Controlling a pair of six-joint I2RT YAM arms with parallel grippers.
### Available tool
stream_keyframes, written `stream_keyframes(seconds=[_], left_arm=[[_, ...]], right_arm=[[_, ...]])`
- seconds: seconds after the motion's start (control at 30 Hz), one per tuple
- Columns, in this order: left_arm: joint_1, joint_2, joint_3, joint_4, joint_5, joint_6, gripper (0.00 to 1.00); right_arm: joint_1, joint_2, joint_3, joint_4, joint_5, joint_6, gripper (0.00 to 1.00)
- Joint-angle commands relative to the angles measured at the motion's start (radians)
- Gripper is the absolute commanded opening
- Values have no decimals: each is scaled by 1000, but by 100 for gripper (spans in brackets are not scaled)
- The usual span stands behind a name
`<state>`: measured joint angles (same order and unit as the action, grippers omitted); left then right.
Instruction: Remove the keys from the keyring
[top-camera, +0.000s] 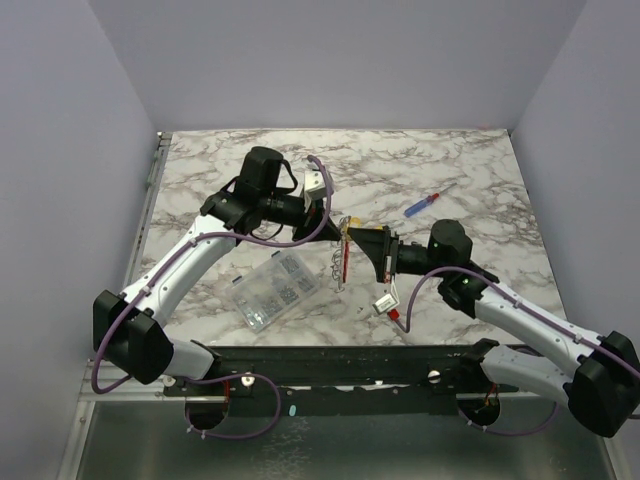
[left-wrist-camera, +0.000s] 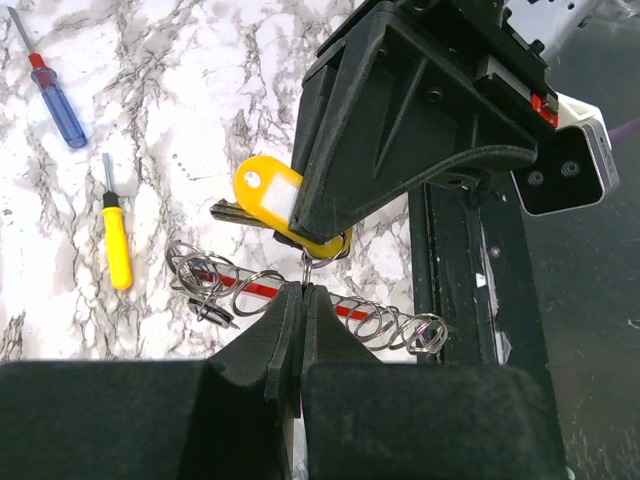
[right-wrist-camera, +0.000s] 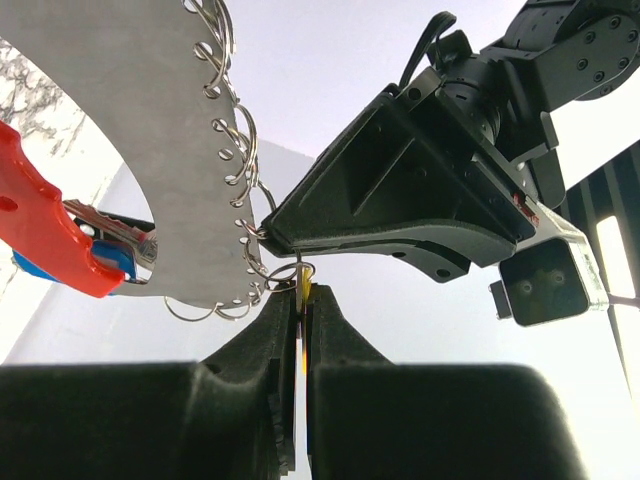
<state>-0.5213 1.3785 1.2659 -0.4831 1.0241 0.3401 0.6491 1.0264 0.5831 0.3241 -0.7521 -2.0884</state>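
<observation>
Holding keyring off the worktop near its centre, slightly toward the near edge: red strip, grey plate, row of wire rings. Clamped on one small wire ring with left pincer, fingers together. Clamped on yellow-tag key with right pincer, tip to tip against the left one. Blue tag tucked beside the red strip. Clear parts box toward near-left corner. Blue-and-red screwdriver toward right edge, yellow screwdriver lying near it.
</observation>
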Motion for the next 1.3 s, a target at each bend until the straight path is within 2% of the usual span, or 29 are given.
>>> stream_keyframes(seconds=[0.0,0.4,1.0,1.27], left_arm=[[-3,-35,6,66,-34,-62,0],[-5,-29,-6,115,-109,-153,0],[-74,-19,-30,119,-197,-154,0],[-100,-9,-34,114,-189,-142,0]], right_arm=[[7,-24,-15,13,29,-276,1],[7,-31,16,-17,38,-263,1],[7,-3,86,-77,35,-248,1],[7,4,90,-78,52,-232,1]])
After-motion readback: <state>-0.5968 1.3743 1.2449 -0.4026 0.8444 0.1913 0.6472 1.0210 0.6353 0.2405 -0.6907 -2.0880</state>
